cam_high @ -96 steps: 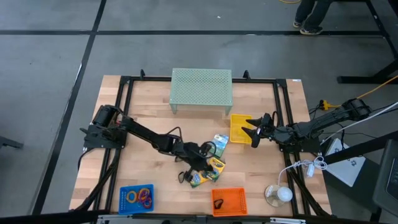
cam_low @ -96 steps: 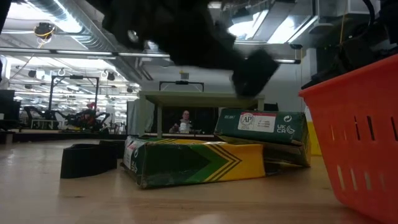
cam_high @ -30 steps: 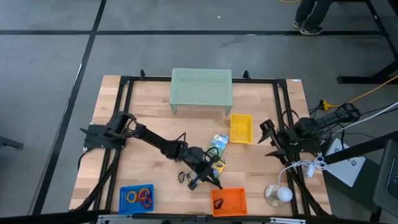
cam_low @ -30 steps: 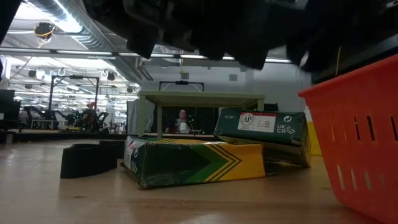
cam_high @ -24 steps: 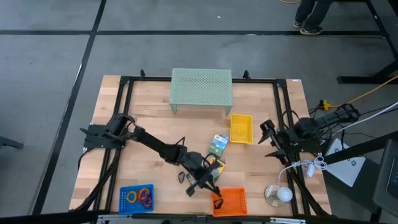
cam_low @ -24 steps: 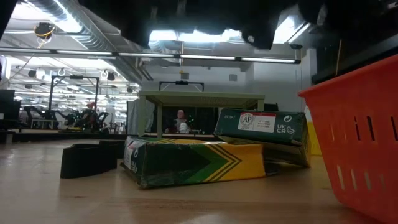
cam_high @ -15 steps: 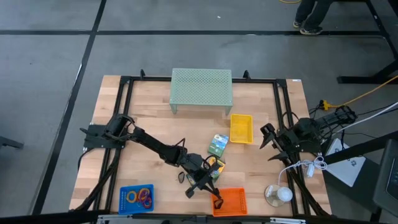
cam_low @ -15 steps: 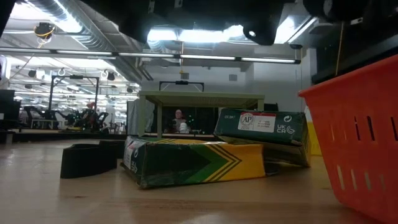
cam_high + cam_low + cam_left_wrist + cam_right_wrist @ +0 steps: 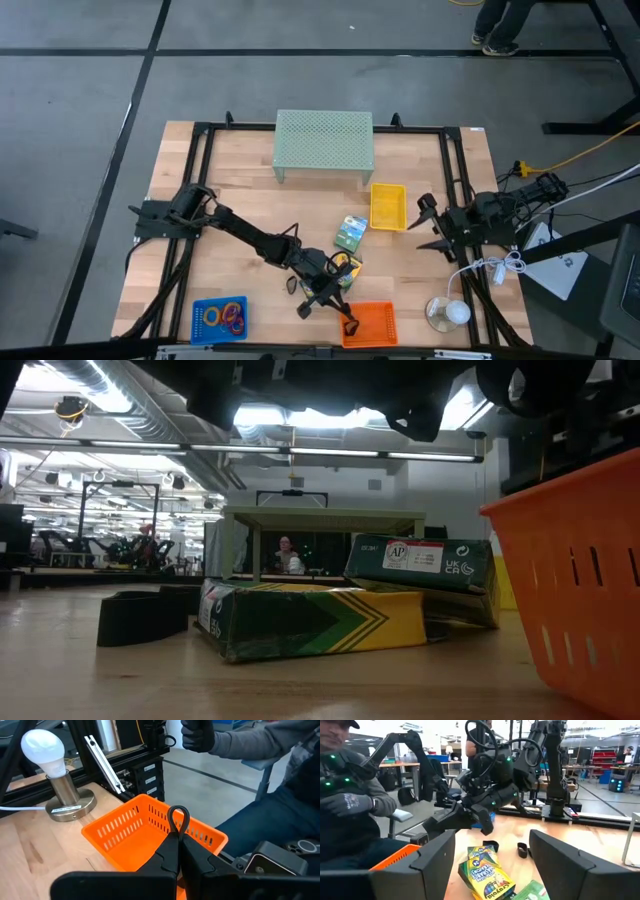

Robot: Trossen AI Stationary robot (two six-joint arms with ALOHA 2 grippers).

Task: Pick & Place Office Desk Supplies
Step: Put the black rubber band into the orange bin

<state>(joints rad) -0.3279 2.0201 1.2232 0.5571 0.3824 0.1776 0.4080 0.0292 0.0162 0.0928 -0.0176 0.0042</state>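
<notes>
The left gripper is pinching a small black strap bent into a loop, jaws nearly closed on it, and is hanging just over the near rim of the orange basket. A clean drop probably calls for centring the strap above the basket's floor before letting go. The right gripper is waiting with jaws spread wide beside the yellow bin, holding nothing.
</notes>
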